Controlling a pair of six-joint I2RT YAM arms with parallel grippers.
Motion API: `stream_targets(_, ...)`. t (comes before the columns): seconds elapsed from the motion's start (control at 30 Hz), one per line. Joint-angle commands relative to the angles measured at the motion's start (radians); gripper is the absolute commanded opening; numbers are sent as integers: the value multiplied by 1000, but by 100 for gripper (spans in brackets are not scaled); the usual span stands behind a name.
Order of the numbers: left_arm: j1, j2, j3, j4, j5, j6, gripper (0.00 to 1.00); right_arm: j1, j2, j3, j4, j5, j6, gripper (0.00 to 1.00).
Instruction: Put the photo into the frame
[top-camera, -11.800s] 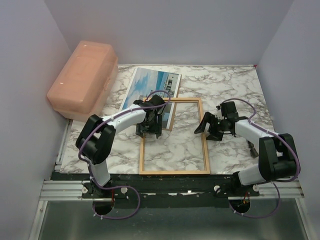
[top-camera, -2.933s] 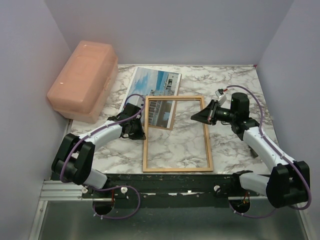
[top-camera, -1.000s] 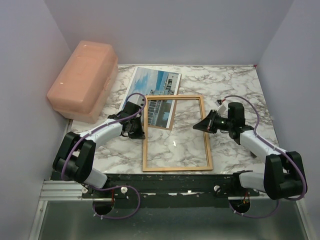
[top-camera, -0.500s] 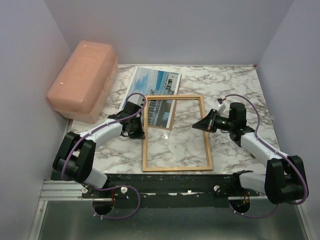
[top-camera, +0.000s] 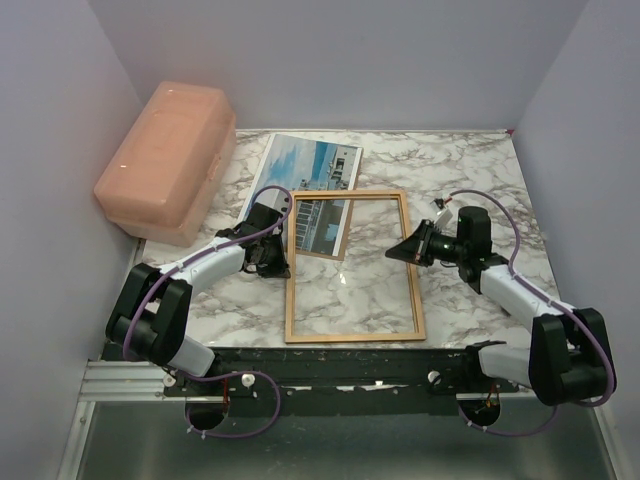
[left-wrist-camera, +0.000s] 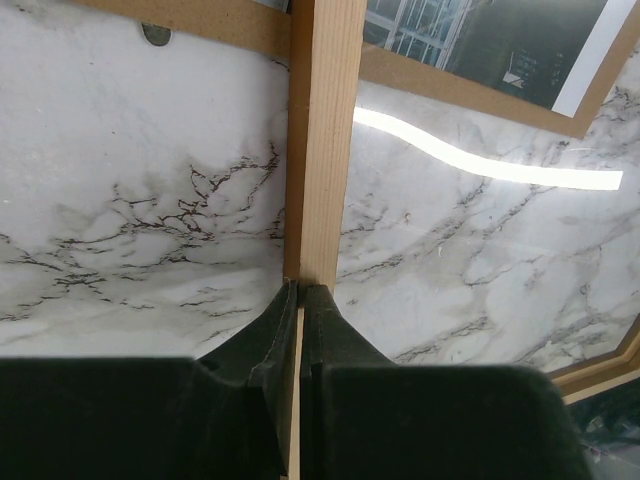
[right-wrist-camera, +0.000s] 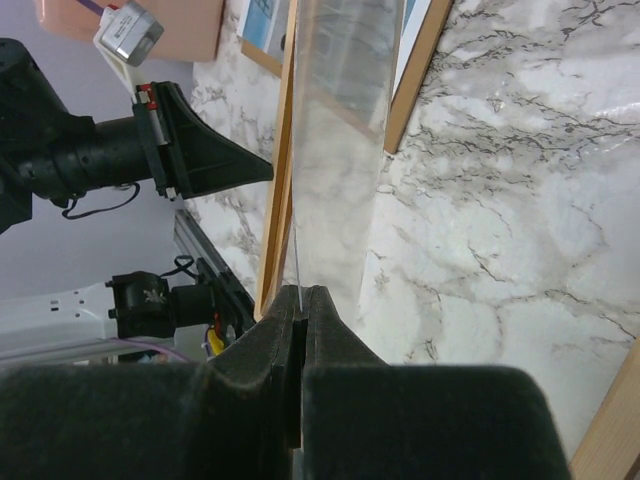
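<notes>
Two grippers now work at the thin rectangular orange-brown wooden frame (top-camera: 355, 336) from opposite sides. The left gripper (top-camera: 284, 262) is pinched on the left rail. The right gripper (top-camera: 391, 254), fingers pressed fully together, holds the clear glazing pane (right-wrist-camera: 345, 150) itself, raised above the frame.

In the earliest view the right fingers stood apart beside the right rail, and the left gripper hung over the frame's far left corner. Since then the frame has been slid away from the arm bases. Over the last second the right gripper and the glare on the pane have shifted.

The flat, white-edged photo (top-camera: 305, 168) of a white building against blue sky lies just beyond the left gripper's fingertips, on a plain brown backing board (left-wrist-camera: 220, 22). Only its near corner shows through the pane.

Judged from this, the frame overlaps the print but sits skewed to it. Lifting the clear pane from the frame is the step in hand, and most of the photo lies outside the opening. Whether the frame is lifted off the white marbled table (top-camera: 460, 170) cannot be told.
</notes>
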Motion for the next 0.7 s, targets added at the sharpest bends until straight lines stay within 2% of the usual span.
stream_targets(0.0,-7,74,-38,-26,-22,25,6,28,28,-24,-8,8,-51,1)
stream_targets(0.27,-7,76,-36,-31,-28,28,5,28,48,38,44,-6,-25,1)
stream_targets(0.67,-9,90,-31,-32,-27,34,4,27,19,-3,196,29,26,1)
